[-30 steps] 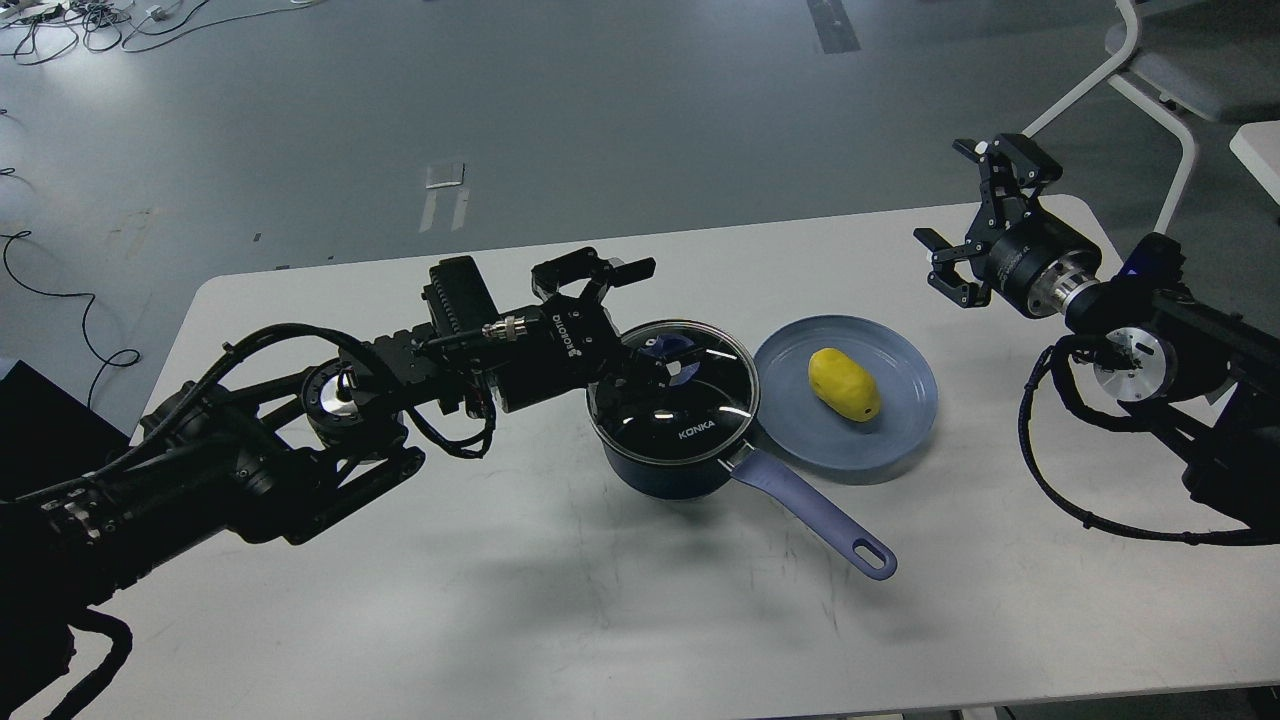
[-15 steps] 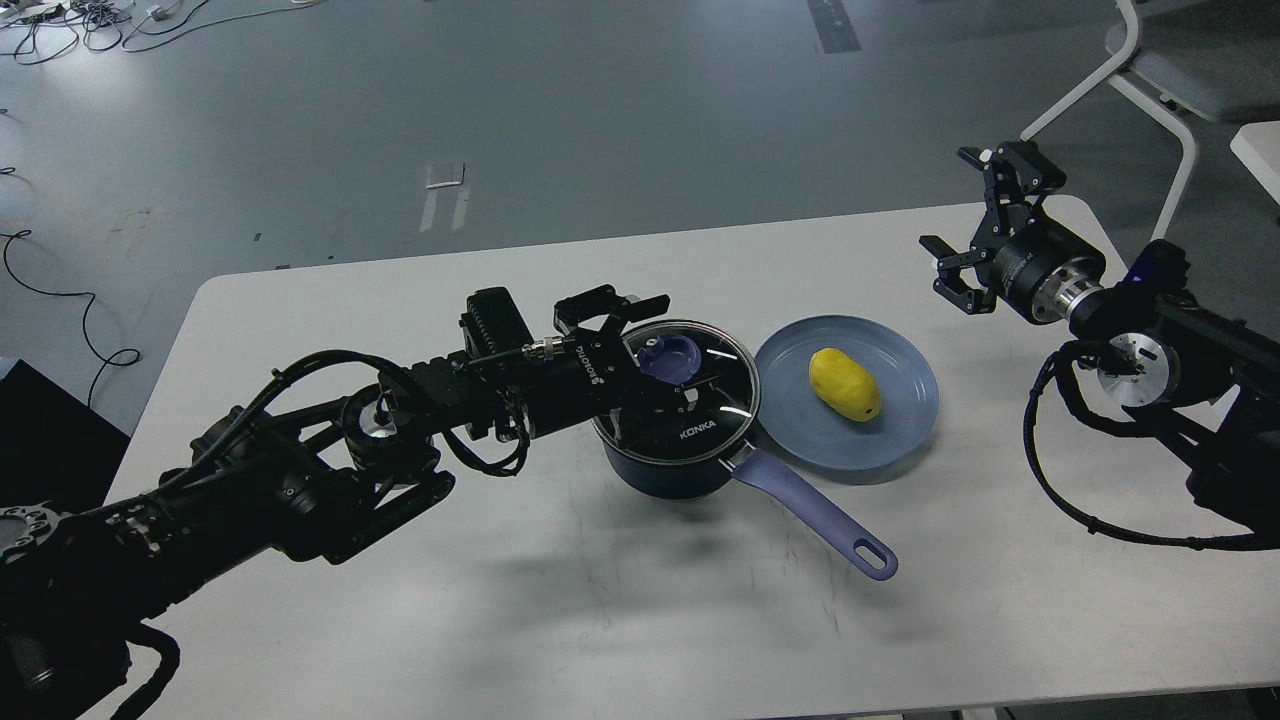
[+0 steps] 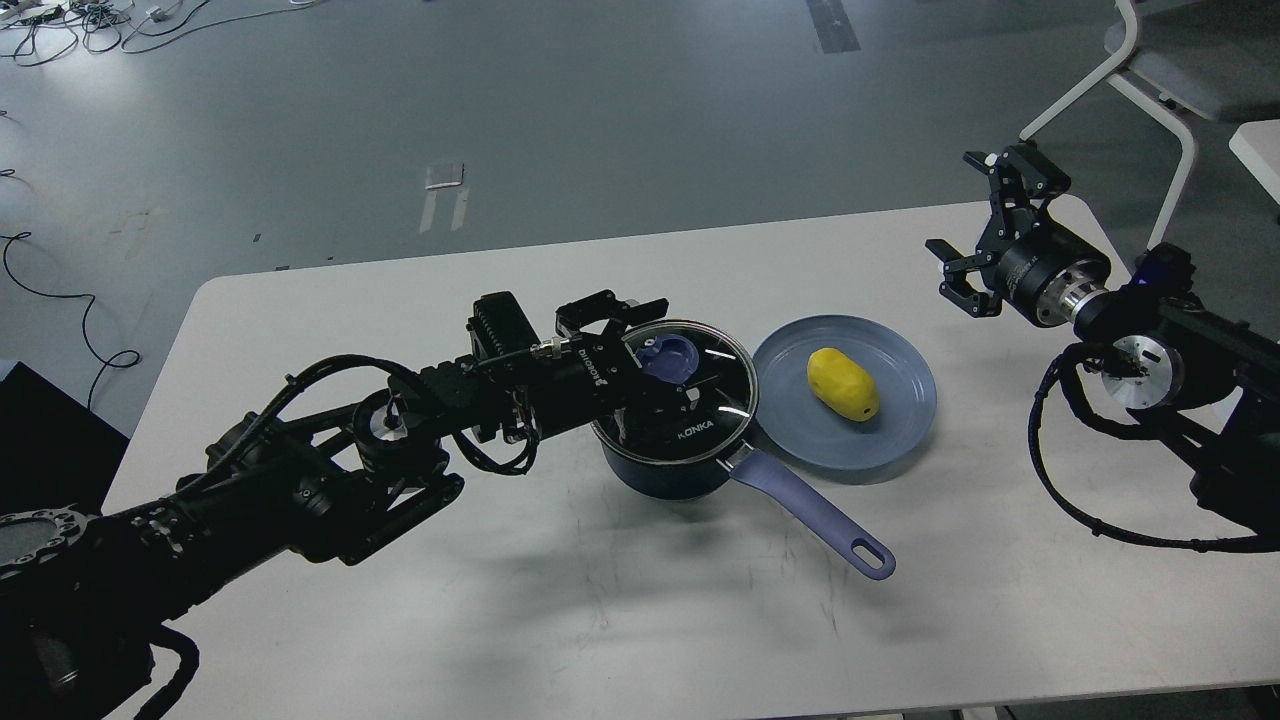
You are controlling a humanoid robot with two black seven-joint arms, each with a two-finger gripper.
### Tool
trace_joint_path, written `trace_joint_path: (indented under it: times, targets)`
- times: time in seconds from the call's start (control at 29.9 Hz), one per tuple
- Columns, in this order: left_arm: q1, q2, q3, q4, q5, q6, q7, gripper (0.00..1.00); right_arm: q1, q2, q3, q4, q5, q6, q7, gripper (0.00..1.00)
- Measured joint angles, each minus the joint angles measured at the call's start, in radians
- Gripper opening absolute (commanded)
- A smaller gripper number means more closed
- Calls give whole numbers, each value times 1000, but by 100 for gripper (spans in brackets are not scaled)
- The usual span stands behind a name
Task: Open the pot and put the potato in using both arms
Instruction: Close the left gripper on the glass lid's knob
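Note:
The dark navy pot (image 3: 668,470) stands mid-table with its glass KONKA lid (image 3: 700,400) on and its lavender handle (image 3: 815,515) pointing front right. My left gripper (image 3: 665,350) is open, its fingers standing on either side of the blue lid knob (image 3: 673,357), not closed on it. The yellow potato (image 3: 843,384) lies on a flat blue plate (image 3: 900,420) right of the pot. My right gripper (image 3: 975,225) is open and empty, held above the table's far right corner, well apart from the potato.
The white table (image 3: 600,600) has its far edge just behind the pot. A white chair frame (image 3: 1150,100) stands beyond the right corner. Cables (image 3: 1080,500) from the right arm trail over the table's right side.
My left arm reached right and lowered, bringing the open gripper from the lid's left edge to around the knob. The right gripper drifted slightly right and toward the front.

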Motion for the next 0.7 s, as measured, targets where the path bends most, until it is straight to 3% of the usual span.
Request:
trace_joint_path:
  times: [0.7]
  targets:
    - [29, 0, 2, 5, -5, 0, 0, 98, -9, 0, -2, -18, 0, 1, 2, 100]
